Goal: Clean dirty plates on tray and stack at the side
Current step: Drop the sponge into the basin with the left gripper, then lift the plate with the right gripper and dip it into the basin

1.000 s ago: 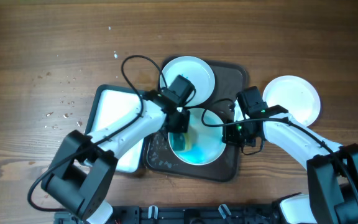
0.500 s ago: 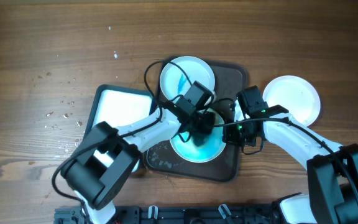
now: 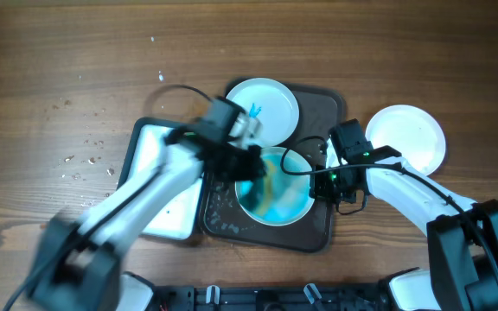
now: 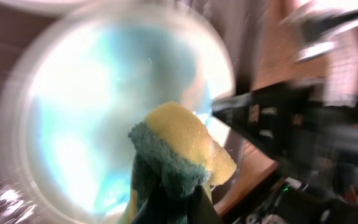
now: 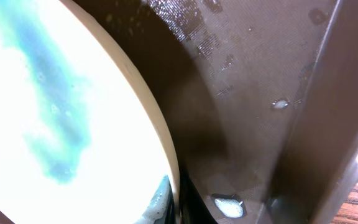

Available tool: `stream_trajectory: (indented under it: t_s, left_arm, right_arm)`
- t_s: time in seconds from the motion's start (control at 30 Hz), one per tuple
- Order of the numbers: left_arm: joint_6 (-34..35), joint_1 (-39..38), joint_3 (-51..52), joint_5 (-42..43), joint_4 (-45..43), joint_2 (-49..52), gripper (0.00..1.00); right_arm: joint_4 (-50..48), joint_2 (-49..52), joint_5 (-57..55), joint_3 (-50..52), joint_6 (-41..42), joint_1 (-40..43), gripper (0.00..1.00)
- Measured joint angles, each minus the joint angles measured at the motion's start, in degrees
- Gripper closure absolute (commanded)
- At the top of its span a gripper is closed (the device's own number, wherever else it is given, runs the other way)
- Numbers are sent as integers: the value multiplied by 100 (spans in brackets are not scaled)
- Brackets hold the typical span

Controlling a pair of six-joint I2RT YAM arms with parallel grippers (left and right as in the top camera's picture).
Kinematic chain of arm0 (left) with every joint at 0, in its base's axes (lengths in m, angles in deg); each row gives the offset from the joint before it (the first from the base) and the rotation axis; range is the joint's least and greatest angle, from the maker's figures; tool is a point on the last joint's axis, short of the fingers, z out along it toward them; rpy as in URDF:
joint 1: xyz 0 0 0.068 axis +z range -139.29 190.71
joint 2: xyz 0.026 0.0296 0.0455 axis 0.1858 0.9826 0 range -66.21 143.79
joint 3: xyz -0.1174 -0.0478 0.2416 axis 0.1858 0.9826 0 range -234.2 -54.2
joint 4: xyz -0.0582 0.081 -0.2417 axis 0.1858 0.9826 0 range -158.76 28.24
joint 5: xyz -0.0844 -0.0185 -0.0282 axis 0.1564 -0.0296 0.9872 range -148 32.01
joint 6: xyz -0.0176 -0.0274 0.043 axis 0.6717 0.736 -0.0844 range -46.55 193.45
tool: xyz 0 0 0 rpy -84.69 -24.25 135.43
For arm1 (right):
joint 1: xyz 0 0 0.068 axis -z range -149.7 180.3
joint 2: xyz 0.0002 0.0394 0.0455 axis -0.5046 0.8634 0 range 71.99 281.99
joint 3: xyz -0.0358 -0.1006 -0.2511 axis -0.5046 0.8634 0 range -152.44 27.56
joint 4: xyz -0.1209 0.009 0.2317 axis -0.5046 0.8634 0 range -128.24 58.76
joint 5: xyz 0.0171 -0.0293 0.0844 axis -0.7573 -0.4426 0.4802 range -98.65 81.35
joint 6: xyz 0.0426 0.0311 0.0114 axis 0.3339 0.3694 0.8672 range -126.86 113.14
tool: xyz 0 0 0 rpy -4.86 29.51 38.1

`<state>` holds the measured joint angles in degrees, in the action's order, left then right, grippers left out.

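Reaching over wooden table (image 3: 59, 69), left hand (image 3: 249, 164) clamps sponge (image 4: 182, 152), right hand (image 3: 318, 182) clamps smeared plate (image 3: 282, 200).

Yellow-green sponge (image 4: 182, 149) over blue-smeared plate (image 4: 86, 106)

A teal-smeared plate (image 3: 282, 204) and blue-flecked plate (image 3: 271, 104) sit in the brown tray (image 3: 325, 102), a clean plate (image 3: 409, 138) beside.

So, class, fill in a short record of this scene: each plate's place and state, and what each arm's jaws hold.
smeared plate: on the dark tray, teal-streaked
far plate: on the tray, small blue marks
clean plate: on the table, right of the tray
left jaws: shut on a sponge over the smeared plate
right jaws: shut on the smeared plate's rim
white tray: left of the dark tray
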<state>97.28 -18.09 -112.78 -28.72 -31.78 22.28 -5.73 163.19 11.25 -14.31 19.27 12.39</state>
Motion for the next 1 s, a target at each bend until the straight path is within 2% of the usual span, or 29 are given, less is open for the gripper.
stream_trajectory:
  t_s: [0.13,0.2,0.27,0.33,0.37,0.47,0.6,0.63,0.7,0.77,0.87,1.0]
  left_arm:
    - [-79,570,-42,-1373,1419,-1792,96]
    - [26,901,-46,-2282,2072,-2238,96]
    - [118,1266,4,-2874,2199,-2378,95]
    - [203,1646,238,-3320,2004,-2345,85]
    - [223,1775,417,-3467,1867,-2271,75]
    - [302,1976,920,-3663,1314,-1832,44]
    - [326,2009,1106,-3676,1257,-1255,34]
    - [332,2009,1073,-3626,1397,-1270,25]
    - [330,2013,911,-3515,1753,-1357,18]
    - [356,2061,601,-3366,2092,-1567,5]
    - [350,2275,83,-3097,2380,-2151,0]
    - [442,2750,-341,-2664,2551,-3366,0]
  right_arm:
    - [2,0,-2,0,-2,-2,96]
    - [2,0,-2,-2,0,-2,95]
    - [2,0,-2,-2,-2,0,96]
    - [0,0,-2,-2,0,0,96]
    - [2,0,0,-2,0,0,96]
    - [2,0,0,-2,0,0,96]
    - [13,0,0,-4,-28,0,96]
    - [92,0,-17,-39,-90,-2,96]
    - [501,-2,-125,-173,-199,0,96]
    - [1141,-37,-267,-511,-391,0,96]
    - [2103,-216,-483,-1541,-804,-98,96]
    - [2350,-345,-734,-2911,-1071,-728,96]
